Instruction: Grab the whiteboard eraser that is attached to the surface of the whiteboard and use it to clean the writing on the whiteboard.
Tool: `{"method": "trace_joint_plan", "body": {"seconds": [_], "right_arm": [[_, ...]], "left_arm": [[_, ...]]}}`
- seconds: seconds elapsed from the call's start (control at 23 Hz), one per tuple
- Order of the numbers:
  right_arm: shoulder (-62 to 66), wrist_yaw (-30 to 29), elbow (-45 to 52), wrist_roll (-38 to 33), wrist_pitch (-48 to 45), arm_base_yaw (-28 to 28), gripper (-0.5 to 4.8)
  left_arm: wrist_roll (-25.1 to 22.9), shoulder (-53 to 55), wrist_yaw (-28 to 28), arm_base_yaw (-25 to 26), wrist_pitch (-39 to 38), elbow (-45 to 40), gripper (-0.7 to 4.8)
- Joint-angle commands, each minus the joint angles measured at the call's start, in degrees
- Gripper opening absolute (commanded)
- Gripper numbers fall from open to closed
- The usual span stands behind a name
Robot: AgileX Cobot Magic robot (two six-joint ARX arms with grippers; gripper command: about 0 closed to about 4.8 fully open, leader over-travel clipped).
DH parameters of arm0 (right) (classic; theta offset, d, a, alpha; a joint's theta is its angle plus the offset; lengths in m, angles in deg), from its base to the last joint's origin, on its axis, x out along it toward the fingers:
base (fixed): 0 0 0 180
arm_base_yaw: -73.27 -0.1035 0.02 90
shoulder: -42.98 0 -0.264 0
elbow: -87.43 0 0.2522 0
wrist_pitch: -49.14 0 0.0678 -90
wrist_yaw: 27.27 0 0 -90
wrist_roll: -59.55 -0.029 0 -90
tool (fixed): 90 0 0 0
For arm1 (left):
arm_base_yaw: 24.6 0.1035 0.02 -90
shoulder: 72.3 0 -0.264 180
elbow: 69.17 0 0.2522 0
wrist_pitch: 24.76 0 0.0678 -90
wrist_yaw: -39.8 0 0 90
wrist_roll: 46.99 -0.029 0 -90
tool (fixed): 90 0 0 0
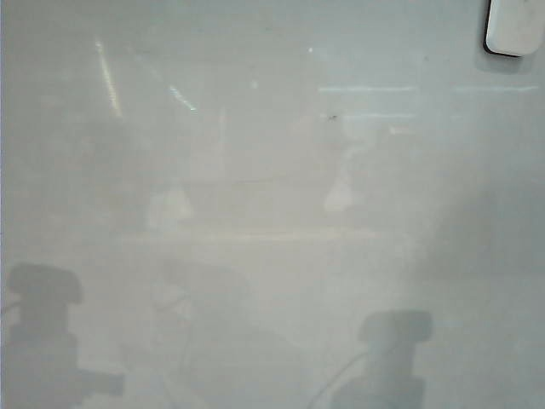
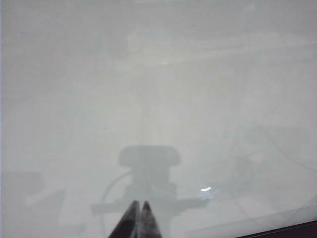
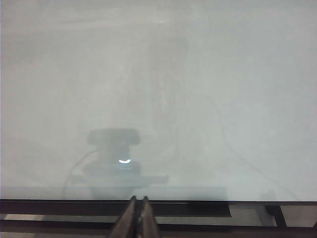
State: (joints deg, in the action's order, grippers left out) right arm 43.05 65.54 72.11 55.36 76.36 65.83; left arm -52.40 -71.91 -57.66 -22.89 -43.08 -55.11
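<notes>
Exterior view, listed left to right. Item one: whiteboard (image 1: 255, 256), glossy pale grey-white, filling the whole frame; faint streaks of reflected light sit at the upper left and across the upper right. Two soft grey shadows of arm hardware lie along the lower edge, one at the far left, one right of centre. Neither gripper itself appears in this view. Item two: tiny dark speck (image 1: 332, 118) on the board, right of centre in the upper part. Item three: whiteboard eraser (image 1: 514, 27), white rounded block with a thin black edge underneath, lying flat on the board in the top right corner, partly cut off by the frame, well apart from both shadows. No red writing can be made out in any view.

Left wrist view: left gripper (image 2: 139, 204), two dark fingertips pressed together, clenched with nothing between them, hanging over bare board; its own shadow lies on the surface just beyond the tips.

Right wrist view: right gripper (image 3: 138, 199), fingertips likewise pressed together and empty, poised above the dark frame rail (image 3: 198, 208) that borders the board's near edge.
</notes>
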Motion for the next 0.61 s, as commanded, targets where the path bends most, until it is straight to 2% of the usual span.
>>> {"method": "trace_joint_plan", "body": {"seconds": [0.04, 0.3, 0.43, 0.61], "right_arm": [[0.0, 0.0, 0.1, 0.2, 0.0, 0.0, -0.06], [0.0, 0.5, 0.0, 0.3, 0.0, 0.0, -0.06], [0.0, 1.6, 0.0, 0.8, 0.0, 0.0, -0.06], [0.0, 1.6, 0.0, 6.3, 0.0, 0.0, -0.06]], "left_arm": [[-0.2, 0.0, -0.3, 0.0, 0.4, 0.2, -0.05], [0.2, 0.0, -0.2, 0.0, 0.4, 0.2, -0.05], [4.3, 0.0, 1.3, 0.0, 0.1, 0.2, -0.05], [7.4, 0.0, 1.5, 0.0, -0.8, 0.2, -0.05]]}}
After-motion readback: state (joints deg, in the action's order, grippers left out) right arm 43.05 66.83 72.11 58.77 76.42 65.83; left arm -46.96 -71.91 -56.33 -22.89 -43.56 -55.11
